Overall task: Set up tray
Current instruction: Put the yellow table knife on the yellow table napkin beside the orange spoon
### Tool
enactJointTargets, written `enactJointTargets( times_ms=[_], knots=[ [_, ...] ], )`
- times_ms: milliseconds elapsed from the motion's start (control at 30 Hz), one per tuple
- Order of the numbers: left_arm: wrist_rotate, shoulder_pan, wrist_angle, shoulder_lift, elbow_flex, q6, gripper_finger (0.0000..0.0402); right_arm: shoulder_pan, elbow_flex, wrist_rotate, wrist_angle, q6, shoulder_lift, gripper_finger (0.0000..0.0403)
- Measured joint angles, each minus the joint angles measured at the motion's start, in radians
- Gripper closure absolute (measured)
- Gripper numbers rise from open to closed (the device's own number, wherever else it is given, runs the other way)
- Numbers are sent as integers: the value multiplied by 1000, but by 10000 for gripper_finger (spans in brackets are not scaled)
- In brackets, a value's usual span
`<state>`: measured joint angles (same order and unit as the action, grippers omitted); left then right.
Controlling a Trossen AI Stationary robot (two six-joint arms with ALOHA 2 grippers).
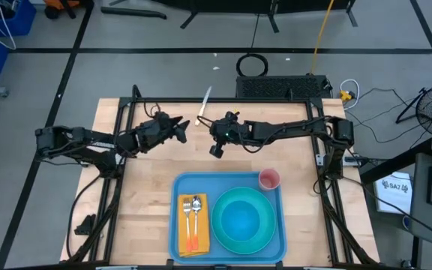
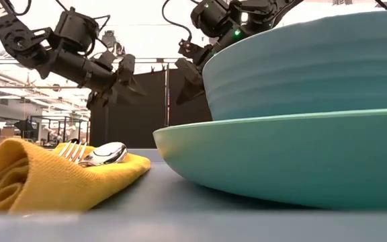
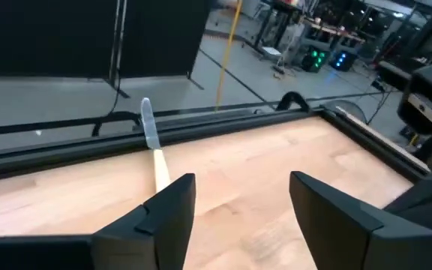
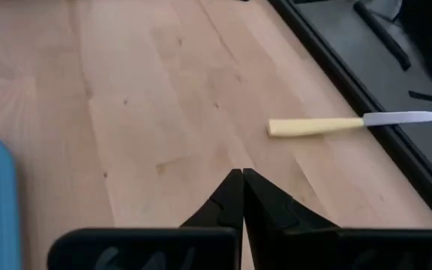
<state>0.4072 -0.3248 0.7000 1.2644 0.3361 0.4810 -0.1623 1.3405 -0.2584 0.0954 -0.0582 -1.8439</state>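
The light-blue tray lies at the table's near edge. It holds a yellow napkin with a fork and a spoon, a teal bowl on a teal plate and a pink cup. A knife with a pale handle lies flat at the far edge, its handle on the wood and its blade over the black frame. My left gripper hovers open just left of the knife, nothing between its fingers. My right gripper hangs shut above bare wood, nearer than the knife.
Bare wood stretches between the tray and the far edge. The table's black frame runs along the far side under the knife blade. A black coil and a mat lie on the floor beyond the table.
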Motion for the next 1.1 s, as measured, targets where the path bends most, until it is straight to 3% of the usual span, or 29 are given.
enactJointTargets(
  times_ms=[200, 333, 467, 600, 833, 1000, 1100],
  knots=[
    [-151, -114, 23, 127, 21, 43, 204, -12, -14, 1, -13, 1, 3, 402],
    [-507, -235, 41, 324, 127, 91, 221, -42, -14, -2, -6, 2, 3, 402],
    [-726, -300, -59, 458, 292, 71, 235, -49, -14, 2, 18, 0, 3, 402],
    [-723, -310, -304, 484, 453, -37, 246, -45, -14, 2, 87, 3, 3, 403],
    [-549, -295, -764, 484, 685, -219, 245, -45, -17, 1, 134, 30, 3, 403],
    [-420, -294, -923, 484, 776, -266, 239, -45, -26, 0, 125, 41, 3, 403],
    [-446, -313, -940, 510, 798, -253, 238, -45, -32, 0, 97, 44, 3, 403]
  ],
)
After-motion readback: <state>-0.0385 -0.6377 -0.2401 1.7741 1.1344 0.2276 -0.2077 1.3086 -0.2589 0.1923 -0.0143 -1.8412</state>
